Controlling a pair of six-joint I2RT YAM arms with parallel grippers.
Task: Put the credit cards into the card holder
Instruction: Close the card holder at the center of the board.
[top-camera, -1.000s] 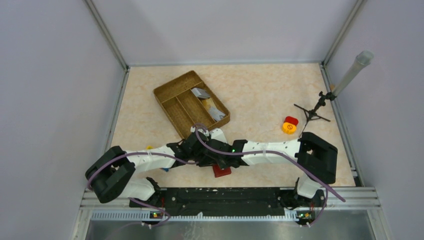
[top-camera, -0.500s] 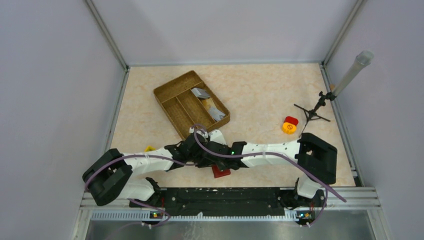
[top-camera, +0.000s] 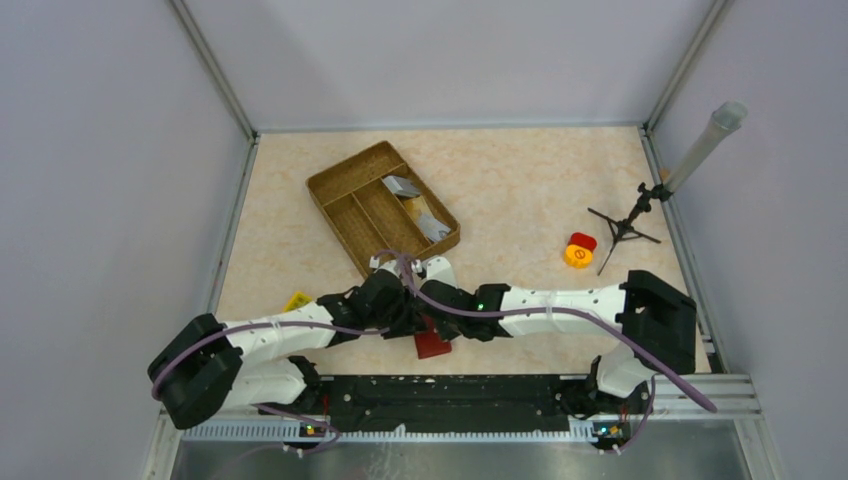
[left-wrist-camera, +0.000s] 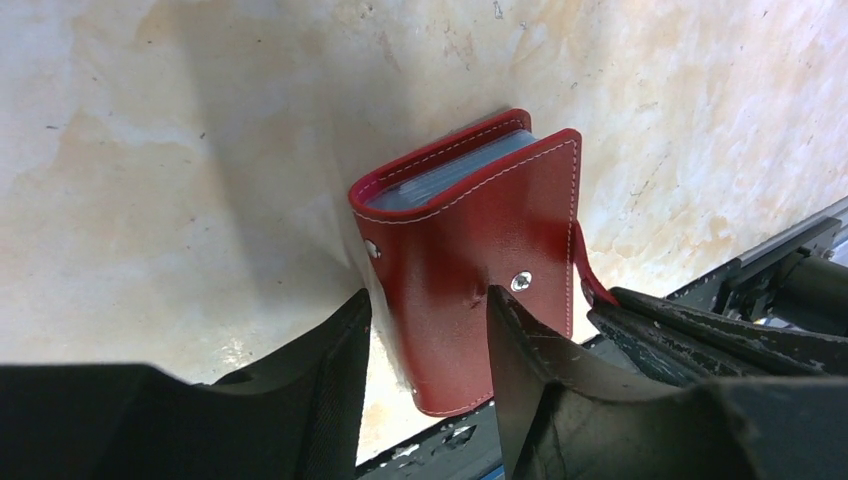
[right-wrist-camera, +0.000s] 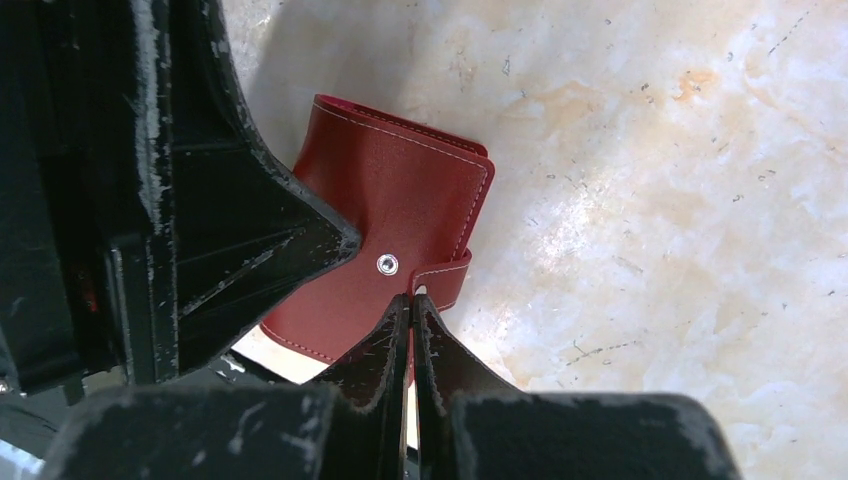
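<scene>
Red card holder (left-wrist-camera: 480, 260) is seen closed on table (top-camera: 520, 180) by front edge. Its strap (right-wrist-camera: 445, 280) is pinched by R gripper (right-wrist-camera: 411, 298) (fingers pressed tight). L gripper (left-wrist-camera: 428, 295) is spread, 1 finger on cover. Credit cards (top-camera: 428, 222) are seen in wicker tray (top-camera: 345, 180).

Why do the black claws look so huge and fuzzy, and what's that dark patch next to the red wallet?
Left wrist view: the left claw sits right by the lens, so it looms big and soft-edged; the dark patch is the shadow of the arms on the table. Right wrist view: the right claw looms big too, with shadow above the card holder. Top view: sharp, evenly lit.
</scene>
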